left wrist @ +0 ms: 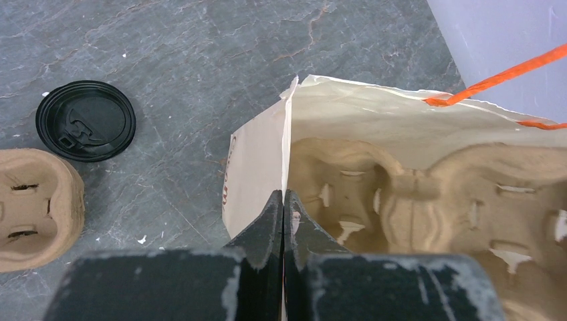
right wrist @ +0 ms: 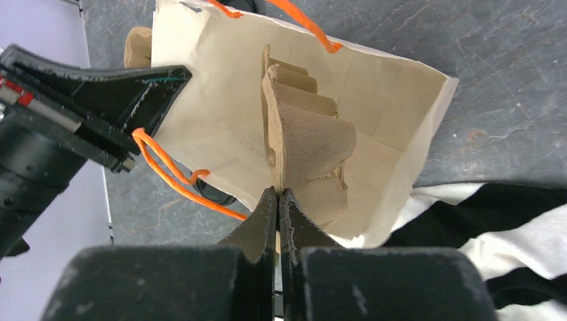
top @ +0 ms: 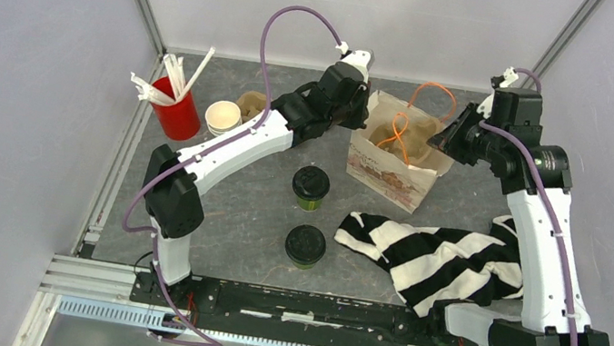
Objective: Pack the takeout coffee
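Two green coffee cups with black lids stand on the table's middle, one (top: 310,186) behind the other (top: 305,246), both clear of the grippers. A white paper bag (top: 392,160) with orange handles stands open behind them, with a brown pulp carrier (left wrist: 428,200) inside. My left gripper (left wrist: 284,200) is shut on the bag's left wall (left wrist: 257,167); in the top view it sits by the bag's left rim (top: 360,112). My right gripper (right wrist: 278,195) is shut on the carrier's edge (right wrist: 304,144) and holds it tilted on edge inside the bag (right wrist: 394,93). In the top view the right gripper is at the bag's right rim (top: 446,141).
A black and white striped cloth (top: 447,254) lies right of the cups, against the bag's front. A red cup with white straws (top: 176,112) and a cream cup (top: 223,116) stand at the back left. A second carrier (left wrist: 33,207) and a loose black lid (left wrist: 85,120) lie left of the bag.
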Action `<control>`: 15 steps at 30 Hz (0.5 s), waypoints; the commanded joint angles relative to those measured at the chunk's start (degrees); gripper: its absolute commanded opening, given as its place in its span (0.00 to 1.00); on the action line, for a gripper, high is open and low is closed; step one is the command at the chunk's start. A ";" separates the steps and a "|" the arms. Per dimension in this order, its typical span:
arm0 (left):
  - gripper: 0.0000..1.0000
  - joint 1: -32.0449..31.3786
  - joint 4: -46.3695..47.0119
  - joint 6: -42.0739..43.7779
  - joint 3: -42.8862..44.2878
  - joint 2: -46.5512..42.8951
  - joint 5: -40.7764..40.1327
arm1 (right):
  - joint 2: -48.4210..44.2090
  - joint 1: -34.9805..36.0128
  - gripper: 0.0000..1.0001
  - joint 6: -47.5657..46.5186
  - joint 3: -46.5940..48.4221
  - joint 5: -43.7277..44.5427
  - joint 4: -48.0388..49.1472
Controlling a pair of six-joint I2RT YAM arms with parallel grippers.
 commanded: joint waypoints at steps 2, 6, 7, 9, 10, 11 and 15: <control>0.02 -0.80 2.87 -2.95 -0.54 -3.65 0.14 | 1.07 0.02 0.00 7.34 -1.94 -0.95 6.85; 0.02 -0.81 2.29 -3.18 -0.86 -4.06 -0.65 | -0.16 -0.03 0.00 10.93 -7.30 -1.01 11.07; 0.02 -0.88 2.10 -3.11 -0.85 -4.13 -0.84 | -0.40 0.04 0.00 11.47 -8.42 -1.05 11.96; 0.02 -0.87 1.90 -2.94 -0.94 -4.15 -1.17 | -0.45 -0.04 0.00 12.05 -10.44 -1.04 13.74; 0.02 -0.87 1.95 -2.92 -0.94 -4.15 -1.18 | -0.47 0.00 0.00 12.23 -11.00 -0.83 14.16; 0.02 -0.87 1.95 -2.85 -0.94 -4.06 -1.25 | -0.38 0.01 0.00 12.44 -11.56 -0.86 14.87; 0.02 -0.86 1.67 -2.83 -0.67 -4.06 -1.20 | 0.10 -0.04 0.00 12.42 -12.74 -0.30 16.72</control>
